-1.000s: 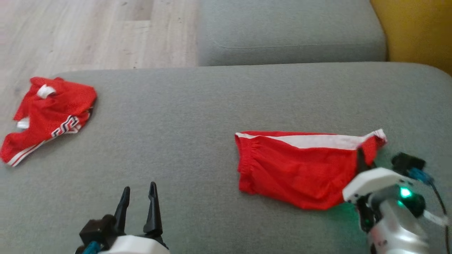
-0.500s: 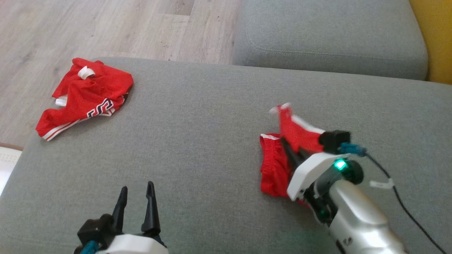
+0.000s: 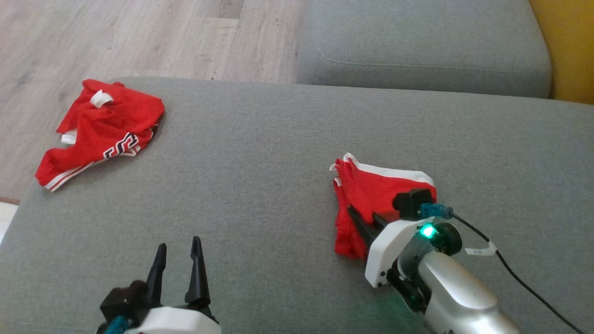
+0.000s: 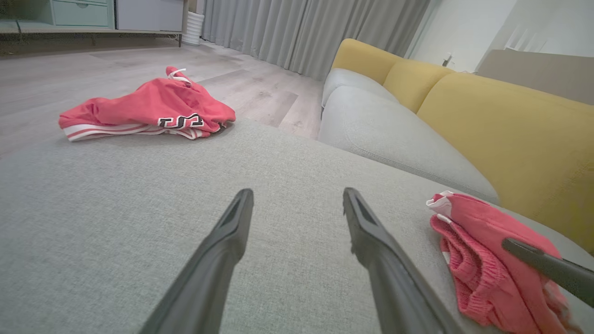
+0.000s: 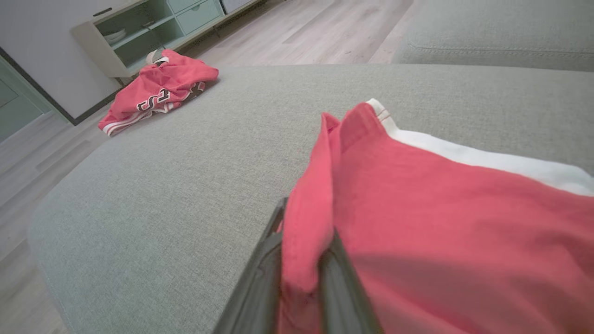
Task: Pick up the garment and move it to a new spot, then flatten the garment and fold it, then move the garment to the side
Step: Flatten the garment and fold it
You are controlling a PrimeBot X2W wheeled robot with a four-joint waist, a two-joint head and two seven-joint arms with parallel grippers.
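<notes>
Left gripper (image 3: 178, 242) low, fingers wide apart; right gripper (image 3: 362, 212) loosening its hold on the garment (image 3: 371, 183).

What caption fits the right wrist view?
Right gripper pinching a fold of the red shorts on the grey sofa cushion.

Crumpled red jersey (image 3: 104, 127) with black-and-white lettering at the grey sofa cushion's (image 3: 260, 153) far-left corner; wooden floor (image 3: 139, 37) beyond that cushion; yellow backrest (image 3: 571, 46) at its far right.

The garment (image 3: 376, 185) lies right on the sofa seat (image 3: 260, 185), a second garment (image 3: 106, 125) at its far-left edge.
</notes>
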